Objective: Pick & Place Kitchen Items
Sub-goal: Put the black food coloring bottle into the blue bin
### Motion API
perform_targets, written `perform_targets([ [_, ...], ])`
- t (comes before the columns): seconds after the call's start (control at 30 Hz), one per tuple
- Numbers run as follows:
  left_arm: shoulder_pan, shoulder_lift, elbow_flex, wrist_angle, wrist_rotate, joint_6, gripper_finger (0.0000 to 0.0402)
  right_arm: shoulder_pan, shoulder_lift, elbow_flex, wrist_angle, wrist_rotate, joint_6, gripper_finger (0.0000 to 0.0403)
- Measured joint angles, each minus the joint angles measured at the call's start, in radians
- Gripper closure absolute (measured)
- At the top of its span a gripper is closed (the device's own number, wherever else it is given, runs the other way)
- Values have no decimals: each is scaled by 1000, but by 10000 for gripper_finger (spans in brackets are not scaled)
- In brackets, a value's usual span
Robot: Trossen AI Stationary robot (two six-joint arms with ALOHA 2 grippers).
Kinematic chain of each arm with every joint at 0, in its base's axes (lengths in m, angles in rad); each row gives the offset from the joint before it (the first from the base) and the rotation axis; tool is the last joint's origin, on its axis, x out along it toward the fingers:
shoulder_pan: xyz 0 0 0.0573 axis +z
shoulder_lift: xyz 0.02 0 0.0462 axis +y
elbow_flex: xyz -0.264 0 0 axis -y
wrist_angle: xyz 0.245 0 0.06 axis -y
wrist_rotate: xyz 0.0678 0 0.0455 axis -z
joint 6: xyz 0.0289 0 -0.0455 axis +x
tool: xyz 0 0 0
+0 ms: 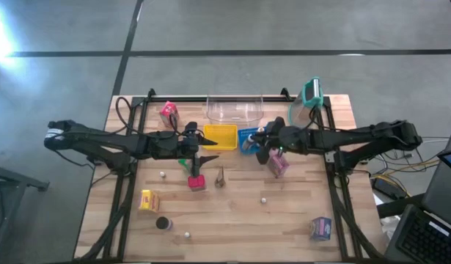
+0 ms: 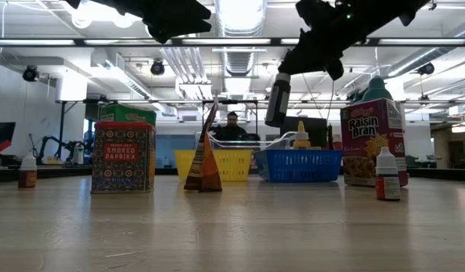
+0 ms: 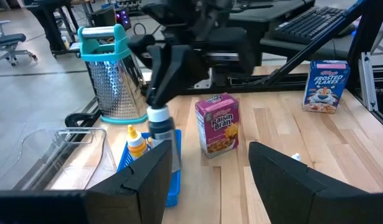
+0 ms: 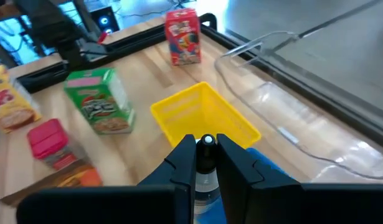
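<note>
Dark right gripper (image 1: 263, 149), reaching leftward, clamped on small bottle (image 2: 277, 99), raised above blue basket (image 2: 300, 165). Left gripper (image 1: 198, 150) hovering mid-table, fingers parted, empty. Three small white-capped bottles, two baskets counted.

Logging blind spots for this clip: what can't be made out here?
- Bottle held by the right gripper: label hidden by its fingers in the right wrist view.
- Small white-capped bottles: too small in the high view to identify.
- Left gripper: only finger tips show; bases cut off by the left wrist picture's edge.
</note>
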Motion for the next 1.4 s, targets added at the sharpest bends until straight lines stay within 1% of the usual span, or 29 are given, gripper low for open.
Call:
perform_targets([
  [0.17,0,0,0,0,0,0,183,-46,14,0,0,-7,-13,368],
  [0.27,-1,0,0,-1,0,0,183,-74,41,0,9,-28,-15,367],
  [0.53,-1,0,0,-7,0,0,183,-135,107,0,24,-30,-43,367],
  [1.13,0,0,0,-5,0,0,183,-177,207,0,76,-30,-67,367],
  [1.4,0,0,0,-9,0,0,183,-194,232,0,71,-29,-63,367],
])
